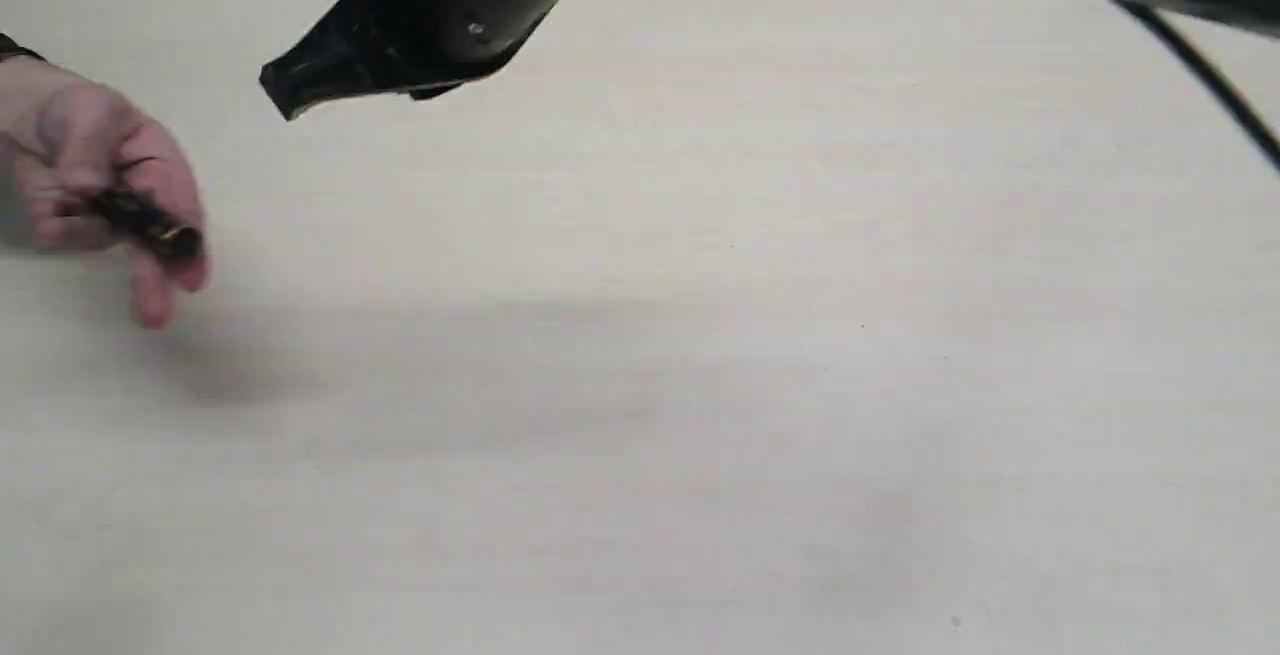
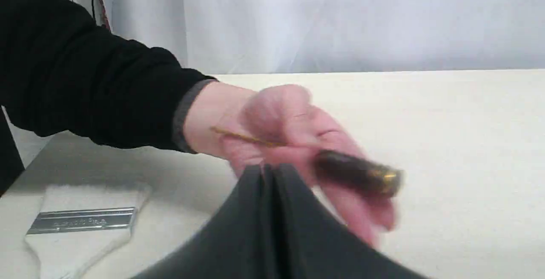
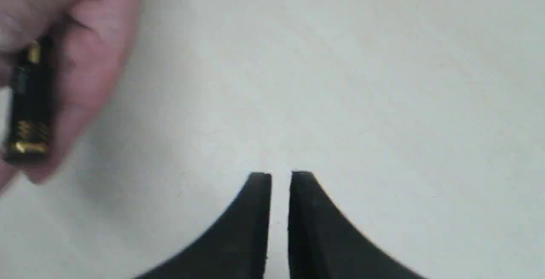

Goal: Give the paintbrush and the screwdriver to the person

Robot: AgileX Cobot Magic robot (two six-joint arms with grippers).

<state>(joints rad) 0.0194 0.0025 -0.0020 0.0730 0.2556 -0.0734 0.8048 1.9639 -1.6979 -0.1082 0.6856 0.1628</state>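
The person's hand (image 1: 90, 165) at the left edge holds the screwdriver (image 1: 150, 223) by its black handle. In the left wrist view the hand (image 2: 289, 121) grips the screwdriver (image 2: 357, 174), gold shaft lying across the palm, just beyond my left gripper (image 2: 268, 170), which is shut and empty. The paintbrush (image 2: 83, 220) lies flat on the table near the person's dark sleeve; its ferrule, pale bristles and part of its white handle show. My right gripper (image 3: 281, 176) is slightly open and empty, apart from the hand (image 3: 93, 49) and screwdriver (image 3: 27, 100). It reaches across from the right, raised above the table (image 1: 275, 95).
The pale table (image 1: 700, 385) spreads across the exterior view. A black cable (image 1: 1200, 65) hangs from the right arm at the top right. A white curtain (image 2: 362, 19) stands behind the table's far edge.
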